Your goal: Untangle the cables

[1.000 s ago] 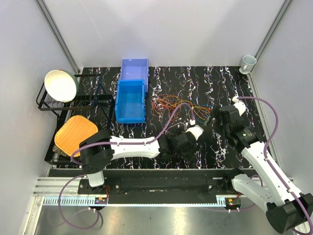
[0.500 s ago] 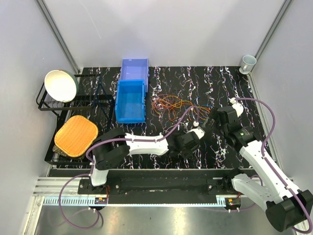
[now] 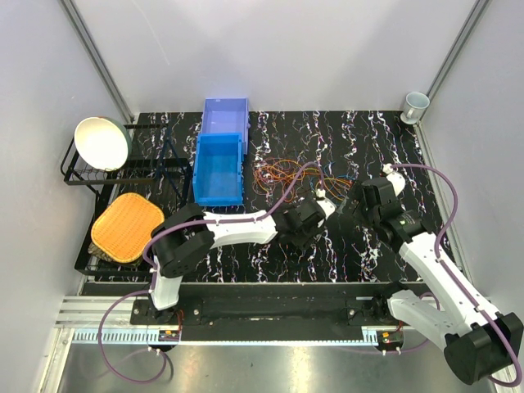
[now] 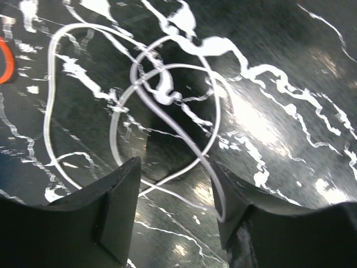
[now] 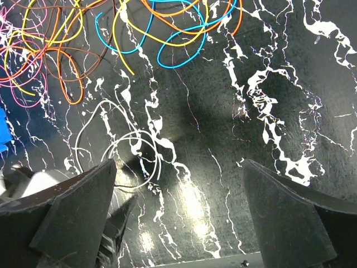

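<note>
Left arm [image 3: 237, 228] and right arm [image 3: 438, 274], white tubular links, black rounded joint housings [image 3: 176, 250], thin purple hoses [image 3: 101, 327] running base to wrist, left gripper [image 4: 174, 167] and right gripper [image 5: 178, 164] with matt black wedge-shaped fingers [image 4: 114, 218], black rail [image 3: 270, 309] underneath.

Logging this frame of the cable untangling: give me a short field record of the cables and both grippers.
coloured cables: tangled bunch mid-table, right of the blue bin
white cable: loose loops beside the bunch, on the arms' side
left gripper: fingers apart, straddling a strand of the white cable, not clamped on it
right gripper: wide open over the table, right of the white cable, holding nothing
</note>
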`<state>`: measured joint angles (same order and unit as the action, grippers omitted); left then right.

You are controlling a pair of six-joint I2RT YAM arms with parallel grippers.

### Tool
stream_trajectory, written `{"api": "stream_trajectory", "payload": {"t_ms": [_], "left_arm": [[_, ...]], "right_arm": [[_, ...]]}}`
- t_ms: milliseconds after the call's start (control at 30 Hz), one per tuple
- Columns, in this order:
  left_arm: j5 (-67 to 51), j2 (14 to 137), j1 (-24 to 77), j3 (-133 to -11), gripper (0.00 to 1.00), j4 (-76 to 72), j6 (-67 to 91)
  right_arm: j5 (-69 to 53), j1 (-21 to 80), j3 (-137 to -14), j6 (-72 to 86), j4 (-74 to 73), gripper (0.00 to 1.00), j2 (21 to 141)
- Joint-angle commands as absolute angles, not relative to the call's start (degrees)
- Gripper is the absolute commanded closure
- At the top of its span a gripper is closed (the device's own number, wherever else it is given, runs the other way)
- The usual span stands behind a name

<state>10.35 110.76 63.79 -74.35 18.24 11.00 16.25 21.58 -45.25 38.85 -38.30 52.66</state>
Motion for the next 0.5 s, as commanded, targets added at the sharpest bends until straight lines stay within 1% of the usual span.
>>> {"api": "stream_trajectory", "payload": {"t_ms": [0,100,233,467], "left_arm": [[3.97,110.92,63.98,-76.99,0.46,20.73,9.49],[2.47,109.6,64.07,-74.71,0.44,20.39,9.75],[4.04,108.98,63.99,-72.6,0.4,19.6,10.11],[4.31,111.79,63.72,-74.53,0.44,19.07,8.79]], "right_arm": [[17.14,21.53,-45.79,38.58,-36.3,0.0,53.35],[17.05,21.53,-45.88,38.5,-36.04,0.0,53.88],[16.79,21.53,-45.62,38.58,-34.98,0.0,54.67],[15.29,21.53,-46.14,38.59,-34.19,0.0,56.86]]}}
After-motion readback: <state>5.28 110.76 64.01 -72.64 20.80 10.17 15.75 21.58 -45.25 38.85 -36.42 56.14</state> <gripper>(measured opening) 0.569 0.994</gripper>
